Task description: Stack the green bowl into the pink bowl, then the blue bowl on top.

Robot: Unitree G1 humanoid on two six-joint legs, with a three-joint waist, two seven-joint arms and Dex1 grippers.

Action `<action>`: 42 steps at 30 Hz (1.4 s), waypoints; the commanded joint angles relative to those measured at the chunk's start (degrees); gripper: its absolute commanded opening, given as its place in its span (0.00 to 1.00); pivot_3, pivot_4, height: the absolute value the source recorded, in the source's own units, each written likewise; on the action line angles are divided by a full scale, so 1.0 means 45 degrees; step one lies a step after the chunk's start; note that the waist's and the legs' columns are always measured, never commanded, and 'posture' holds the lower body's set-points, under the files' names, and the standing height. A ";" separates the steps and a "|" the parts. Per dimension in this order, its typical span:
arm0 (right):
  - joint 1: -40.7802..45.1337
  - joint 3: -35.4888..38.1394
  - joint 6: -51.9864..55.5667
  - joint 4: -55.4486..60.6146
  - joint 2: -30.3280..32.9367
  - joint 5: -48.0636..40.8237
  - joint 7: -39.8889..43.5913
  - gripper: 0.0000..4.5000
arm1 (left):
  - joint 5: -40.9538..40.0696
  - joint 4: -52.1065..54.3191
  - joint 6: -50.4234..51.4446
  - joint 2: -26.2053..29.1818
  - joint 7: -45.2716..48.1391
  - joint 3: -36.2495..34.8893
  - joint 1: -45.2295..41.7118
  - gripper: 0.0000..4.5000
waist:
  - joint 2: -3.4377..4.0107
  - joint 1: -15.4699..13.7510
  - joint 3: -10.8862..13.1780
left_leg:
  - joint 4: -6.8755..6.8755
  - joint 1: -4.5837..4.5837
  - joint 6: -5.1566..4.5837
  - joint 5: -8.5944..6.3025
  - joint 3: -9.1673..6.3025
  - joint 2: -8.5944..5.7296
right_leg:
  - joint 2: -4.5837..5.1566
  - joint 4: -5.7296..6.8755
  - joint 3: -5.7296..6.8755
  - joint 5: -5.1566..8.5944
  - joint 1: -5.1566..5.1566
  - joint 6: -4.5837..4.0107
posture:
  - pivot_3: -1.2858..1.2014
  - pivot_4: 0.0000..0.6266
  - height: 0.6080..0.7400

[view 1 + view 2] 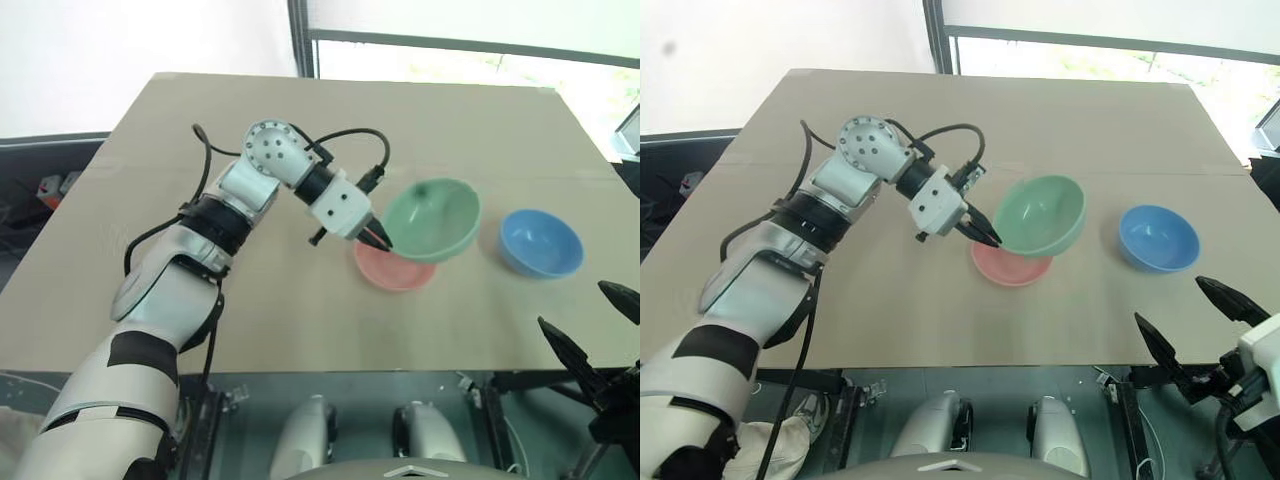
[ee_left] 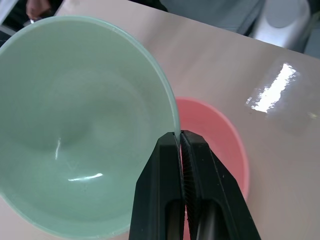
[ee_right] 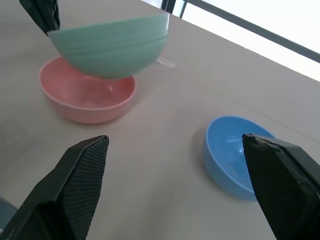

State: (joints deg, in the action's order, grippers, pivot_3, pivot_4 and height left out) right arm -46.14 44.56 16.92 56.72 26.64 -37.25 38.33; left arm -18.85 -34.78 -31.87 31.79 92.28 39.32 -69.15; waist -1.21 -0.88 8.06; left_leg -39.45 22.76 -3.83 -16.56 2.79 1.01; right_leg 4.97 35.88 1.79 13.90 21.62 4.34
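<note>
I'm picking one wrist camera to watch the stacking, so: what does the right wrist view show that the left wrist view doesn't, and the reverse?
Right wrist view: the blue bowl standing apart on the table, the right gripper with its jaws wide open, and the green bowl seen from the side, tilted and lifted above the pink bowl.

Left wrist view: the left gripper shut on the green bowl's rim, and that bowl's inside.

Both: the green bowl, the pink bowl and the tabletop.

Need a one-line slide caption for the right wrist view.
Left gripper holds green bowl tilted above pink bowl; blue bowl waits aside.
</note>
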 commanded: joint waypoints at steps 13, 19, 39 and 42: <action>0.3012 -0.2257 0.0115 -0.1853 0.2279 0.3312 -0.1297 1.00 | -0.2202 0.2105 0.4494 0.1084 -0.0341 -0.1644 0.0455 0.77 | 0.0005 0.0019 -0.0003 | 0.0002 0.0010 0.0007 0.0004 0.0021 -0.0008 | 0.0006 -0.0008 -0.0023 0.0002 0.0019 0.0000 | 0.52 0.24 1.00; 0.7008 -0.5852 0.1559 -0.5794 0.4692 0.6483 -0.1877 1.00 | -0.4703 0.5288 0.9948 0.2525 -0.1467 -0.4595 0.3506 0.77 | 0.0033 0.0253 -0.0010 | 0.0027 -0.0001 0.0065 0.0038 0.0044 0.0014 | -0.0007 0.0002 -0.0049 0.0001 0.0039 -0.0001 | 0.52 0.24 1.00; 1.2239 -0.8930 0.1294 -1.1679 0.5432 0.7681 0.0543 0.01 | -0.6137 1.0775 1.4033 0.3207 -0.5192 -0.9556 0.9105 1.00 | 0.0051 0.0039 0.0013 | 0.0034 0.0006 0.0079 0.0045 0.0025 0.0001 | -0.0001 -0.0013 -0.0042 0.0000 0.0029 0.0000 | 0.52 0.24 1.00; 1.2169 -0.8349 0.1307 -1.0628 0.5441 0.7059 0.0878 0.01 | -0.6108 1.0881 1.4058 0.3118 -0.5382 -0.9710 0.9334 1.00 | 0.0056 0.0007 0.0017 | 0.0033 0.0009 0.0080 0.0045 0.0022 -0.0002 | 0.0001 -0.0015 -0.0038 0.0000 0.0028 0.0000 | 0.52 0.24 1.00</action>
State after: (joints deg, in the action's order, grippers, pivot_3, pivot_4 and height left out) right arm 7.87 3.37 23.36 4.71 50.36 -3.87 41.61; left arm -46.18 12.02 31.70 45.91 68.54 -2.21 -26.89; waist -0.96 -0.85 8.14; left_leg -39.30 22.81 -3.47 -16.36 2.90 0.99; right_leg 4.98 35.81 1.61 13.90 21.75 4.34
